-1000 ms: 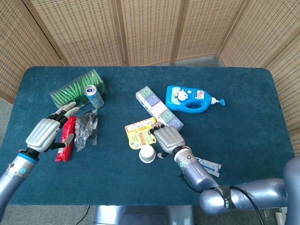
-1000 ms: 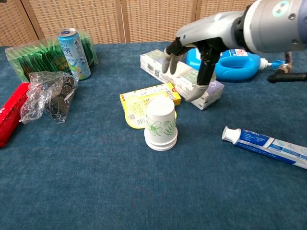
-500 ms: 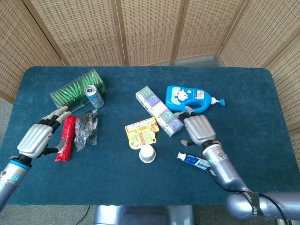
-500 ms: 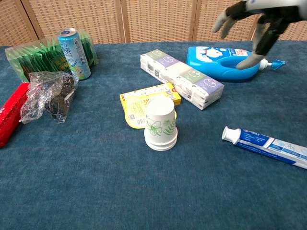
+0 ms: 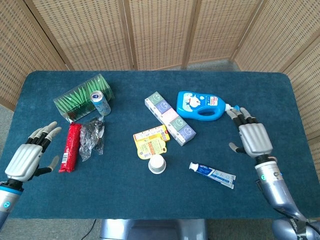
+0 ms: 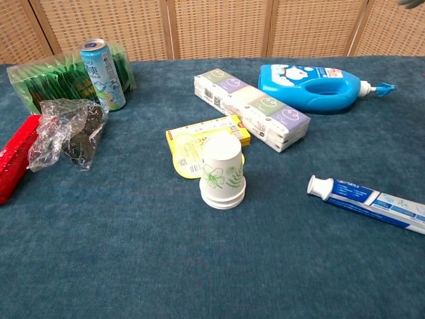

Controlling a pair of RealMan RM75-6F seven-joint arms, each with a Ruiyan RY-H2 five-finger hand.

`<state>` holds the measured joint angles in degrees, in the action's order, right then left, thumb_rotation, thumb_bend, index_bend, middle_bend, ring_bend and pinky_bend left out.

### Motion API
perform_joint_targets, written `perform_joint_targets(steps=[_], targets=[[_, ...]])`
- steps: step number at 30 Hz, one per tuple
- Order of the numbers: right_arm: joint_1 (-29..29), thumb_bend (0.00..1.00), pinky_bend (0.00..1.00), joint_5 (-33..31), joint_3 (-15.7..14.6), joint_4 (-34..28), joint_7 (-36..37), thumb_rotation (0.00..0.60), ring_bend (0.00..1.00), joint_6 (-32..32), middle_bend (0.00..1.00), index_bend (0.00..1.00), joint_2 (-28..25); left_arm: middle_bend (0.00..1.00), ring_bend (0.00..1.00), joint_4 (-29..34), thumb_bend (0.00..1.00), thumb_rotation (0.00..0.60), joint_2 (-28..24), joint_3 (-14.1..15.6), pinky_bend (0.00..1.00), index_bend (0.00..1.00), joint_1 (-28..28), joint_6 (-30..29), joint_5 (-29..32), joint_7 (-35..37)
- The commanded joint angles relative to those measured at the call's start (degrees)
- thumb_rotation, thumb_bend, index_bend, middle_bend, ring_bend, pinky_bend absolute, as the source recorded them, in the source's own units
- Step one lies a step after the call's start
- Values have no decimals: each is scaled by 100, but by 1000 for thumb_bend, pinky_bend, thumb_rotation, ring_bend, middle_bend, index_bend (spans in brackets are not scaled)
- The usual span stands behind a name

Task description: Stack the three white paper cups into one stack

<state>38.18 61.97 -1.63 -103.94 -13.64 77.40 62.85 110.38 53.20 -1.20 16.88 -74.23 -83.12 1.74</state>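
**Open cloth low in frame, clutter across the middle**

The bench (image 5: 150, 200) lies bare along the lower edge of the head view. The cup stack (image 5: 157, 163) has a yellow packet (image 5: 151, 143) touching above, tissue packs (image 5: 170, 118) upper right, toothpaste tube (image 5: 212, 171) right, crumpled plastic bag (image 5: 92, 137) well left.

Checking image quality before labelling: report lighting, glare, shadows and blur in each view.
Head view: even, soft light, faint shadows, everything sharp, including both open hands, left hand and right hand. Chest view: equally diffuse, the cup stack crisp with a weak shadow, slight sheen on the crumpled plastic bag, no blur.
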Motion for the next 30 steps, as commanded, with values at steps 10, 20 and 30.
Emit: perform_joint_targets(steps=[10, 20, 30], targets=[[-927, 265, 222, 541, 7, 615, 538, 600, 0, 353, 95, 58, 159, 1, 0, -52, 508, 600, 115, 129, 73, 56, -395, -330, 45, -40], [-1318, 263, 211, 821, 191, 688, 760, 600, 0, 364, 95, 46, 96, 0, 0, 71, 507, 600, 124, 111, 72, 56, -493, -394, 34, -253], [-1549, 262, 211, 986, 358, 690, 771, 600, 0, 286, 91, 32, 131, 0, 0, 0, 508, 600, 141, 96, 71, 40, -551, -384, -6, -138]])
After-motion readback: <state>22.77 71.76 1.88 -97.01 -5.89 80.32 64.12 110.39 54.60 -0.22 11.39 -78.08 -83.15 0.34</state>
